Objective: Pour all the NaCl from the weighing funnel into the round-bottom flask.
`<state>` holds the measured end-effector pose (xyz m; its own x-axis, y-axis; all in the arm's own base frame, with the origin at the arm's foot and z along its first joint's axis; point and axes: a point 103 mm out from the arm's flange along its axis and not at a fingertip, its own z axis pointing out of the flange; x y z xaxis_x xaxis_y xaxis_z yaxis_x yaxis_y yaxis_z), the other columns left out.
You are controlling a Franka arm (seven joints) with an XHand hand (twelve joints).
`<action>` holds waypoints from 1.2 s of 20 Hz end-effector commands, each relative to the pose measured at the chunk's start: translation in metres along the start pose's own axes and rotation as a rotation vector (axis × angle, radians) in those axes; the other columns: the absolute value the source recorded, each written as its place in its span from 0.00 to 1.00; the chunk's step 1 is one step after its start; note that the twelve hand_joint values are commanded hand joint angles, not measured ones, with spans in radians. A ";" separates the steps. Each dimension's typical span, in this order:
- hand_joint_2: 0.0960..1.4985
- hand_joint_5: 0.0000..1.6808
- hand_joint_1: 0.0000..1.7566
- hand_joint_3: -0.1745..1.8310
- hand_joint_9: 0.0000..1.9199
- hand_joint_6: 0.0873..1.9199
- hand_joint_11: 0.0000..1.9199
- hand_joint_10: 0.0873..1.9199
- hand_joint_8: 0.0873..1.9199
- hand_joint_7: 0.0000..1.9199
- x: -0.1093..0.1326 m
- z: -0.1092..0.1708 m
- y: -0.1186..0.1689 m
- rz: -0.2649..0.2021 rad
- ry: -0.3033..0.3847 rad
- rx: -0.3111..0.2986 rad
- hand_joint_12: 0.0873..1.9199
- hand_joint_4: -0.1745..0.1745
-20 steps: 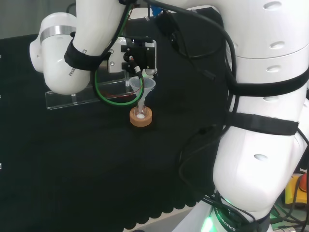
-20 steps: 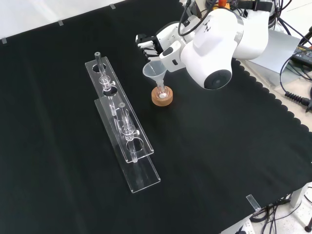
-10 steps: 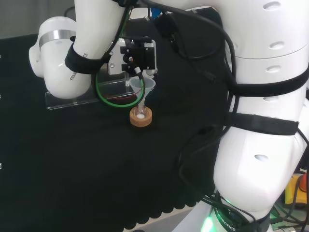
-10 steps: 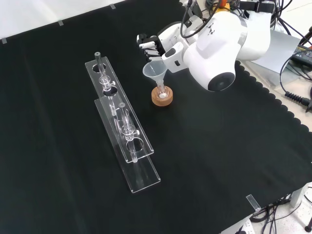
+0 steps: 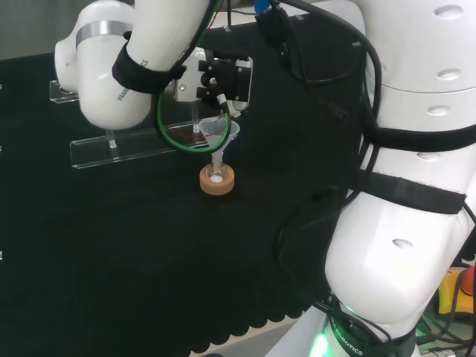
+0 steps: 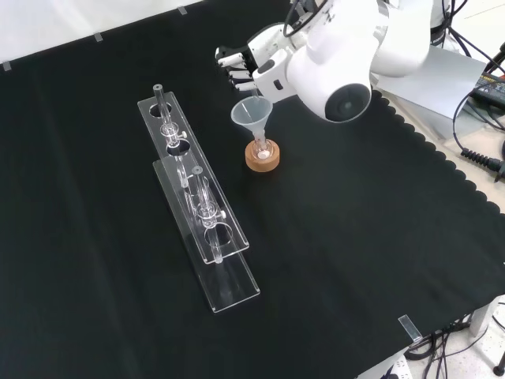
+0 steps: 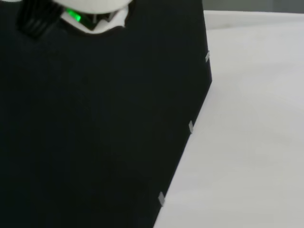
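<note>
Round-bottom flask [image 6: 262, 148] sits on a cork ring [image 6: 261, 160] on the black counter [image 6: 355, 253], with the funnel [image 6: 251, 112] standing in its neck. The funnel's long axis is upright, mouth up and stem straight down. A small white patch shows in the belly of the flask.

In the front view the hand [image 6: 236, 66] hangs clear of the funnel, a little farther off and to the left of its rim, touching neither funnel nor flask. From the hand, the open mouth lies down, nearer the camera and slightly to the right. I judge that any pour has to come down along that upright axis, over the mouth and not beside it.

The hand is nearly closed; whether on something I cannot tell. A clear rack [image 6: 199, 207] stands well apart on the left of the front view.

Small print runs along one white arm link [image 5: 119, 100] in the head view. I make out no writing on the glassware.
</note>
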<state>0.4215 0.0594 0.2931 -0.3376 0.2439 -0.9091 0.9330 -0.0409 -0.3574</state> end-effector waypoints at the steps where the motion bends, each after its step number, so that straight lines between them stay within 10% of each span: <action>1: 0.41 0.67 0.62 0.48 0.56 0.49 0.32 0.20 0.34 0.47 -0.002 0.012 0.000 -0.004 0.093 0.017 0.60 0.97; 24: 0.41 0.66 0.62 0.48 0.56 0.50 0.32 0.20 0.34 0.47 -0.017 0.061 0.010 0.015 0.428 0.009 0.60 1.00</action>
<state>0.4289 0.0030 0.2935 -0.2485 0.5883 -0.7695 0.9380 -0.0521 -0.3427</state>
